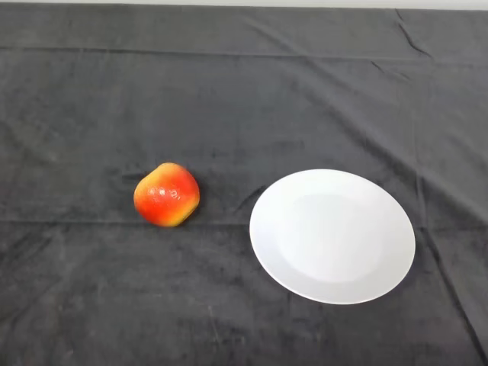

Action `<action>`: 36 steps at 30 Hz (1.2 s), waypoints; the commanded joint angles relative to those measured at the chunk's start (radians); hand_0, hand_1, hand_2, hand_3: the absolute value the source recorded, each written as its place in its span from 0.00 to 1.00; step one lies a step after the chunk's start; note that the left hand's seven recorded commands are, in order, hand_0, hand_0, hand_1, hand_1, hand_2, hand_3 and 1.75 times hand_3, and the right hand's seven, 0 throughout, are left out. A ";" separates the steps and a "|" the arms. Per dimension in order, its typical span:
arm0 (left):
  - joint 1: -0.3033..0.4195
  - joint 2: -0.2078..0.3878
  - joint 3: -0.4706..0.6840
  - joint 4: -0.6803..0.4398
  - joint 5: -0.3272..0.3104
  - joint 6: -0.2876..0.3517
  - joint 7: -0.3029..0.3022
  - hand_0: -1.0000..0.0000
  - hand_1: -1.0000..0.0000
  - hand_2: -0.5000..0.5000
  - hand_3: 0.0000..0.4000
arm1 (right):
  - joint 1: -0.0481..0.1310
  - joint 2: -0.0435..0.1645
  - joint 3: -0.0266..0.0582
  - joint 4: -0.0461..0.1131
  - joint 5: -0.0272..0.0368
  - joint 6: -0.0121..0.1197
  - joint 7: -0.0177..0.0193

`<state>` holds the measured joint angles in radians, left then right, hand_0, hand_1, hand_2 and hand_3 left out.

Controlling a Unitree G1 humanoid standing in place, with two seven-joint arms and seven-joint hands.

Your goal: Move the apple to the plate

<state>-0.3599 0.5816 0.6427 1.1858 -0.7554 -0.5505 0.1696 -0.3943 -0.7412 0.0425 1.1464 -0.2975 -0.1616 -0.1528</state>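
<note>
While we look down from the head view, we note the following.

Apple: we see a glossy red apple with orange and yellow patches [166, 195], roundish, lying on its own left of centre; its yellow patch shows at the lower edge, facing us.

Plate: we see a round white plate with a smooth, shallow middle [332, 235], lying flat to the right of the apple and slightly nearer to us.

Apple and plate: we find them near each other but apart, with a strip of cloth between the apple's right side and the plate's left rim; the apple is not on the plate.

Cloth: we see a dark grey, slightly fuzzy cloth [229, 99] covering the table, with long creases running across it above and below the apple and folds at the right side.

Far edge: we make out a thin pale strip [244, 3] along the top, beyond the cloth.

Hand: we cannot tell its state, nor how the apple lies relative to it, since no part of the robot shows in this view.
</note>
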 commanded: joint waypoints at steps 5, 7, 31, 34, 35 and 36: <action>-0.041 -0.022 -0.023 -0.047 0.067 -0.001 -0.016 1.00 1.00 0.50 0.00 | 0.034 0.040 0.0127 0.026 0.0030 0.002 -0.0044; -0.044 -0.025 -0.033 -0.050 0.084 -0.007 -0.018 1.00 1.00 0.50 0.00 | 0.035 0.040 0.0126 0.026 0.0030 0.002 -0.0043; -0.074 -0.091 -0.192 -0.073 0.330 -0.090 -0.012 1.00 1.00 0.50 0.00 | 0.038 0.040 0.0118 0.019 0.0042 0.006 -0.0034; -0.076 -0.102 -0.216 -0.075 0.365 -0.099 -0.008 1.00 1.00 0.50 0.00 | 0.038 0.040 0.0117 0.018 0.0044 0.006 -0.0032; -0.077 -0.105 -0.225 -0.075 0.376 -0.101 -0.006 1.00 1.00 0.50 0.00 | 0.038 0.040 0.0116 0.018 0.0044 0.006 -0.0032; -0.079 -0.109 -0.234 -0.075 0.388 -0.104 -0.005 1.00 1.00 0.50 0.00 | 0.039 0.040 0.0116 0.018 0.0045 0.007 -0.0031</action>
<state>-0.4013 0.4774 0.4143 1.1708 -0.3839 -0.6301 0.1595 -0.3943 -0.7414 0.0422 1.1459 -0.2972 -0.1613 -0.1528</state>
